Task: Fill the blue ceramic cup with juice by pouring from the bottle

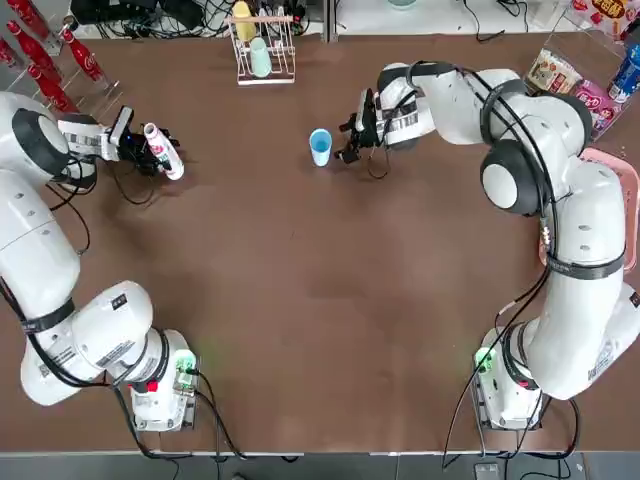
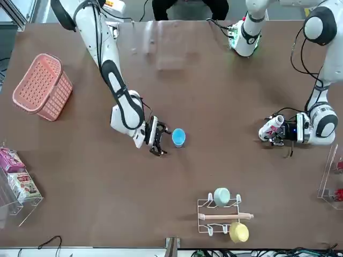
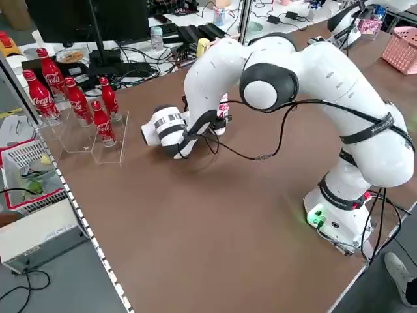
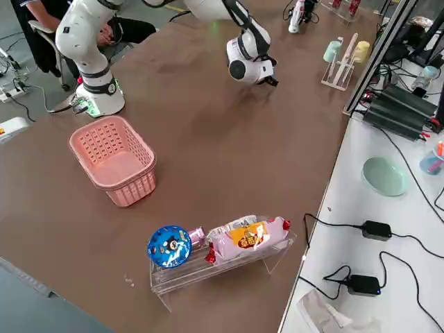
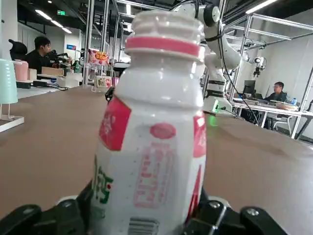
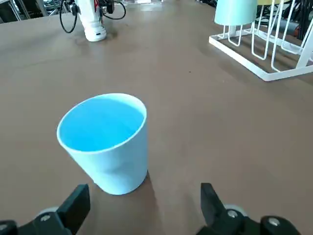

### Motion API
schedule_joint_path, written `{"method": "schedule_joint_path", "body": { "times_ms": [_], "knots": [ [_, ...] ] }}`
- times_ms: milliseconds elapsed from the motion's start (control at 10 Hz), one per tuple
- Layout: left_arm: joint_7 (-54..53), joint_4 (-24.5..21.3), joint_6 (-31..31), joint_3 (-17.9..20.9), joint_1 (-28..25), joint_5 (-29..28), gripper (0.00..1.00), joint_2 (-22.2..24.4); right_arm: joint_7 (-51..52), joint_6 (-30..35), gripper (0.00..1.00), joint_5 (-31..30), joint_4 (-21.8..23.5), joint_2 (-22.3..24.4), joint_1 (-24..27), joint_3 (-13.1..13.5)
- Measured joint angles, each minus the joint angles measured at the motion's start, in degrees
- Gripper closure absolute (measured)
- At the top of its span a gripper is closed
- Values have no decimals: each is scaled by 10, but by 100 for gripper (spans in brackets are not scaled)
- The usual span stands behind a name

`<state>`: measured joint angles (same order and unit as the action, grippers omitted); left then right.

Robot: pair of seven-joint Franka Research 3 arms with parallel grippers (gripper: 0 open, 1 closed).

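- Left tool [image 1: 150, 148] at tabletop's [image 1: 300, 300] far left, fingers flanking the bottle [image 1: 163, 150]; firm grasp impossible to tell.
- Right tool [image 1: 350, 128] spread wide, just beside the blue ceramic cup [image 1: 320, 146], upright mid-tabletop.

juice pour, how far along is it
Early stage. Done: nothing poured; the small blue ceramic cup stands upright and empty. In hand: the left claw is around the small white plastic bottle with the red-and-white label, still on the table; the right claw is open just short of the cup. Left: lifting the bottle, bringing it over and pouring.
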<state>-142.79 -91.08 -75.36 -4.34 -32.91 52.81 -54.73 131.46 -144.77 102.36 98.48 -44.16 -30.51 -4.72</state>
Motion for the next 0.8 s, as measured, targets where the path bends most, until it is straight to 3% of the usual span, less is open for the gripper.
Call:
{"method": "schedule_joint_path", "body": {
  "times_ms": [100, 200, 500, 800],
  "knots": [
    [-2, 0, 0, 0, 0, 0, 39, 0, 0, -2, 0, 0, -8, -7, -1, 0],
    [-2, 0, 0, 0, 0, 0, 42, 0, 0, -7, 0, 1, -14, -14, -3, 0],
    [-2, 2, -4, 0, 2, -4, 45, 11, 2, -10, 0, 10, -19, -22, -13, 0],
    [-1, 3, -5, -1, 29, -13, 46, 53, 2, -10, 0, 16, -23, -23, -19, -1]
  ]
}}
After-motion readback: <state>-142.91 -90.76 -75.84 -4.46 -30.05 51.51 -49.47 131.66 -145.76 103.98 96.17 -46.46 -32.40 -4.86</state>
